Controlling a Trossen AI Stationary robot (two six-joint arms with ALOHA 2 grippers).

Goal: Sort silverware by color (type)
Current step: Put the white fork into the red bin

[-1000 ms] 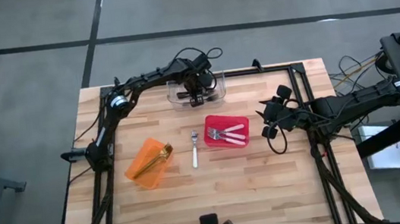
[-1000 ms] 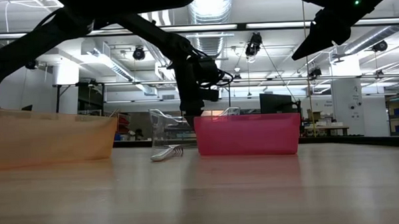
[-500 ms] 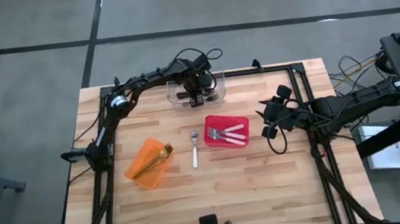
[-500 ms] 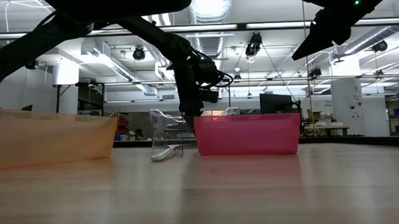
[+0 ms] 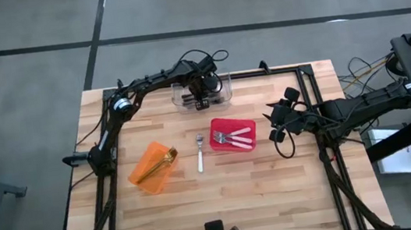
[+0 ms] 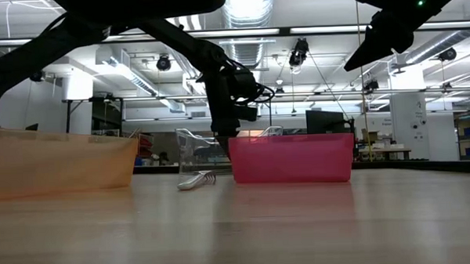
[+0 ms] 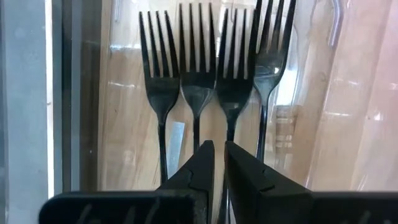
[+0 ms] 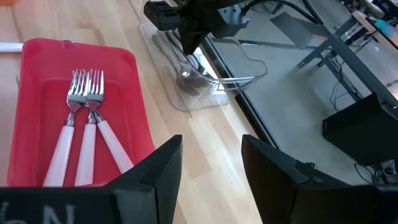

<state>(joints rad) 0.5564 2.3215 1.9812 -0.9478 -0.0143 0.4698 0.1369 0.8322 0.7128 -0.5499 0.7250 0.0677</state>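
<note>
Nearest the front edge of the wooden table (image 5: 224, 199), a black device at the middle. Farther in, at about 9 o'clock from table centre, an orange bin (image 5: 152, 167) holding gold utensils (image 5: 165, 161). Just past centre, a white-handled fork (image 5: 200, 153) lying loose on the wood, tines toward 12 o'clock, between the orange bin and a red bin (image 5: 233, 135). Inside the red bin (image 8: 37, 112), three more white-handled forks (image 8: 86, 124) side by side, heads together. At 3 o'clock from the red bin, well apart from it and raised above the table, the right gripper (image 5: 279, 124), fingers (image 8: 155, 168) part open, nothing between them. Farthest back, at 12 o'clock by the rear rail, a clear bin (image 5: 222, 91) with the left gripper (image 5: 202, 100) lowered into it. Within that bin, four black forks (image 7: 199, 68) in a row, tines away from the wrist camera. Left fingers (image 7: 198, 168) nearly pressed together, only a thin slit between, over the fork handles; no fork visibly pinched.
</note>
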